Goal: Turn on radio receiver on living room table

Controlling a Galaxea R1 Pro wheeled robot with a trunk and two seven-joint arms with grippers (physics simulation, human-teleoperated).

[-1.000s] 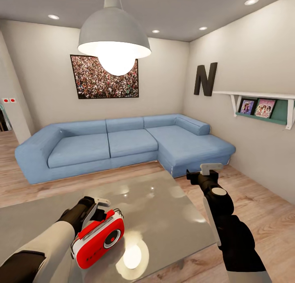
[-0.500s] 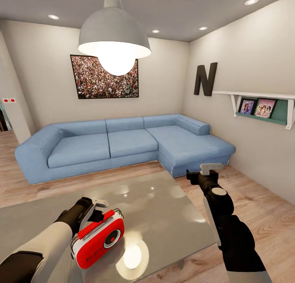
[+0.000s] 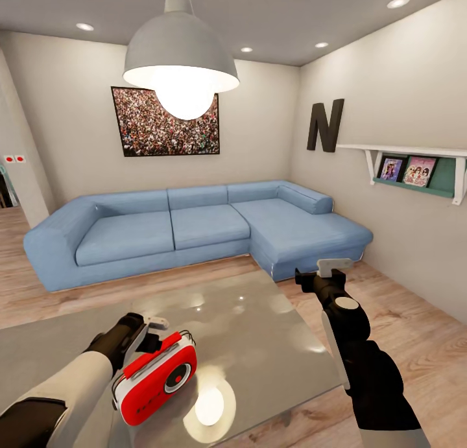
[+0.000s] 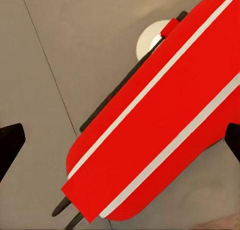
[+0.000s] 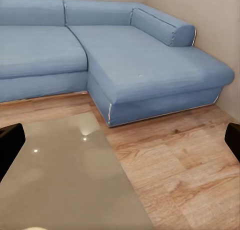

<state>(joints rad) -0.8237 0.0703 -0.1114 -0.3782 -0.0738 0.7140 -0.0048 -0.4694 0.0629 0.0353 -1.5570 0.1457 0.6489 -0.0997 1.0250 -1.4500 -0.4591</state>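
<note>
The red radio receiver with white sides stands tilted on the glossy grey table, near its front left; its round dial faces me. My left gripper hovers just behind and above the radio's top and is open. In the left wrist view the radio's red top with white stripes lies between the two dark fingertips, which are spread wide and do not touch it. Past the table's right edge, my right gripper is raised and open, holding nothing.
A blue L-shaped sofa runs behind the table, with wood floor between them. A white pendant lamp hangs above, its glare reflected on the tabletop. A wall shelf juts out at the right.
My left arm has drawn slightly back to the left and lower behind the radio. The radio and the right arm have not moved.
</note>
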